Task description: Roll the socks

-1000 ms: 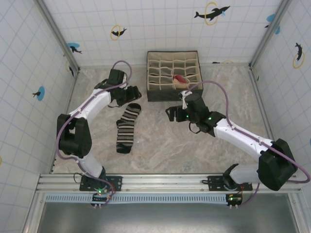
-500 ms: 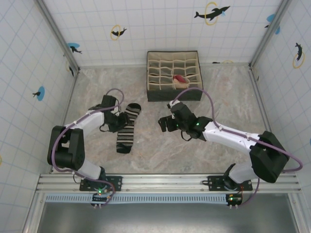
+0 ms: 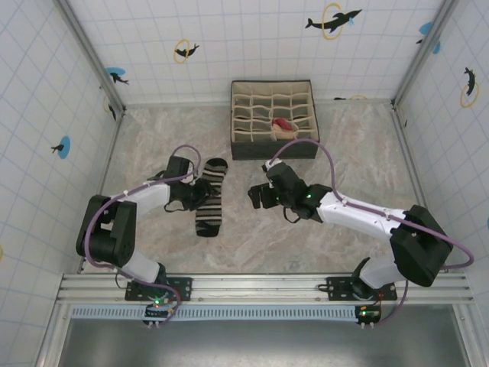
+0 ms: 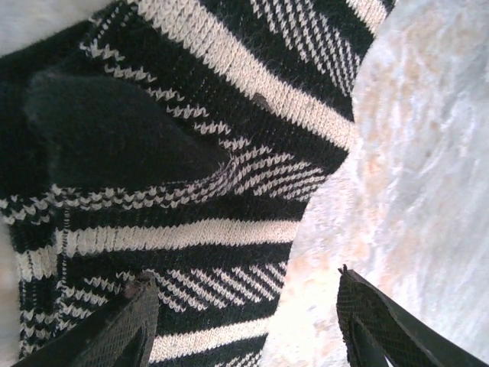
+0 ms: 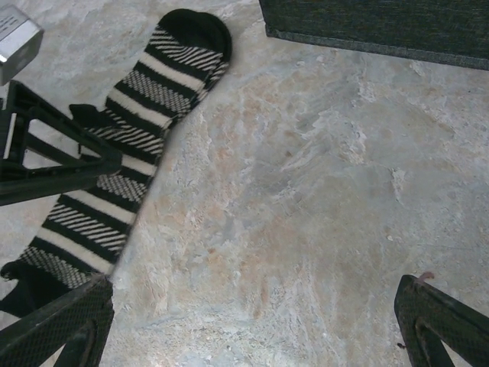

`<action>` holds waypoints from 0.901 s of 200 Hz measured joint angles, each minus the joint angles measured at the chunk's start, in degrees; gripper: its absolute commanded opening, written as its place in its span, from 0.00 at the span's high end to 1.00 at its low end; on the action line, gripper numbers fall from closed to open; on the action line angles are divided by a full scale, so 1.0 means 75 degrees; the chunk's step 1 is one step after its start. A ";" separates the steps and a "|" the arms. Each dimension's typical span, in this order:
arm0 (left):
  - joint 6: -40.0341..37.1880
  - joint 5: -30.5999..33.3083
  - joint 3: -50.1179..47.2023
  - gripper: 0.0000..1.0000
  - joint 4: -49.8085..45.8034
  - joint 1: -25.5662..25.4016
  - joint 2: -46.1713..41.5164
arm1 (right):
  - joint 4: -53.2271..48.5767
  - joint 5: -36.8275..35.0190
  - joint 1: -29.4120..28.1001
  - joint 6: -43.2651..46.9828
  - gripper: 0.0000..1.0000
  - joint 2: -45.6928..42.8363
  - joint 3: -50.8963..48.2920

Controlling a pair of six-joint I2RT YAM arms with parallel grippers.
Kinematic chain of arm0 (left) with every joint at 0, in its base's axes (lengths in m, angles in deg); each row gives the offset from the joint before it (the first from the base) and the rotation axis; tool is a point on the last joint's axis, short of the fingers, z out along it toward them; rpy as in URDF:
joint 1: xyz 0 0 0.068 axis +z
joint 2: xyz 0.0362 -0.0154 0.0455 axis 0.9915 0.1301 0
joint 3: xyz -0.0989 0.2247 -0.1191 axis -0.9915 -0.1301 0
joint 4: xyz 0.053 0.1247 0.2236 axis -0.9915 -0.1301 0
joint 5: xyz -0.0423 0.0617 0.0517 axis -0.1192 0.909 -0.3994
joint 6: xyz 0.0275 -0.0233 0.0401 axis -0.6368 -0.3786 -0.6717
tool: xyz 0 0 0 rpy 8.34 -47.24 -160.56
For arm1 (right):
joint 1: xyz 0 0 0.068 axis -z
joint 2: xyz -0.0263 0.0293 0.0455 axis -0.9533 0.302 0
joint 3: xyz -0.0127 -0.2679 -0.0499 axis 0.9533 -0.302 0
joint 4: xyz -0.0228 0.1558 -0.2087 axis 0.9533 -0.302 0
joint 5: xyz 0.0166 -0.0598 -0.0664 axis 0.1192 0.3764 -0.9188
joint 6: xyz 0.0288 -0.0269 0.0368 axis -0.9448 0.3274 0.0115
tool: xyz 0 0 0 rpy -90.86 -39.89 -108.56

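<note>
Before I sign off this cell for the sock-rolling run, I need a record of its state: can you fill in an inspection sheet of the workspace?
Surface: marble-patterned tabletop, no spills seen.
Job's things: black striped sock lying flat, unrolled; peach-red bundle in one compartment of the organiser box.
Clutter: nothing seen.
End effectors: left end effector open, straddling the sock's edge; right end effector open above bare tabletop, right of the sock.
Cables: left arm's purple cable looped beside the wrist; right arm's purple cable arching in front of the box.
Surroundings: tiled walls with dolphin stickers; metal rail at the near edge.
</note>
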 measured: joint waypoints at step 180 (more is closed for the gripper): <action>0.0664 -0.0280 -0.0481 0.19 -0.1268 -0.0064 -0.1818 | 0.1329 -0.3080 -0.3343 0.3319 0.04 0.0213 -0.1198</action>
